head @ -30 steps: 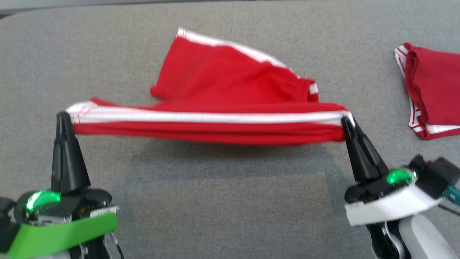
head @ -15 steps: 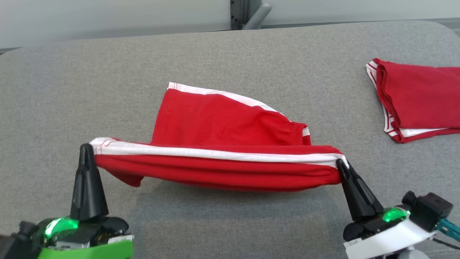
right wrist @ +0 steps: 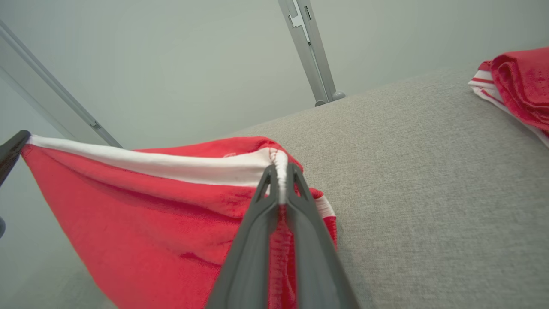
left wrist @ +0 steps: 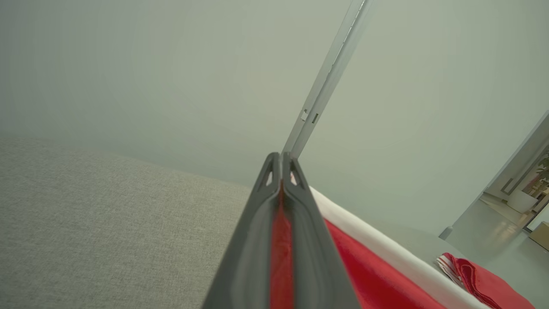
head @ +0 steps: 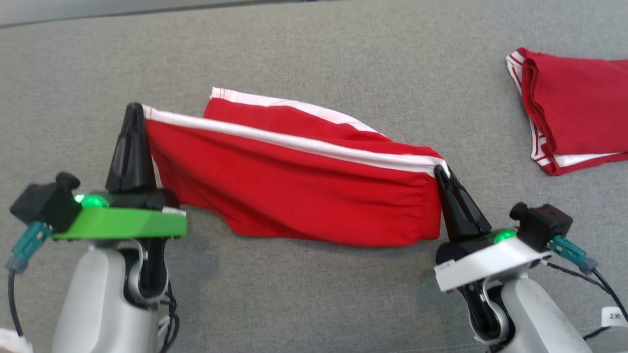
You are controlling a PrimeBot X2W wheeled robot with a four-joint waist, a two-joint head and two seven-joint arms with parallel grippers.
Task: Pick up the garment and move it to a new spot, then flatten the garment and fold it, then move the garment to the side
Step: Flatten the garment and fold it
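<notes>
Left gripper [head: 133, 110]: two dark tapered fingers pinched tight on one end of the garment's [head: 304, 191] white-striped edge, tips raised.
Right gripper [head: 440, 172]: same form, clamped on the opposite end.
Garment: one, soft red knit, stretched between both grippers, its lower part resting mid-surface on the grey woven surface [head: 314, 44].
Folded red cloth [head: 574, 113]: one, far right, well apart.

Between left hand [head: 133, 108] and right hand [head: 438, 170], a taut red garment [head: 304, 196] over grey surface [head: 314, 49]

Folded red cloth [head: 579, 108], grey cushion [head: 343, 44], metal post [right wrist: 310, 51]
</notes>
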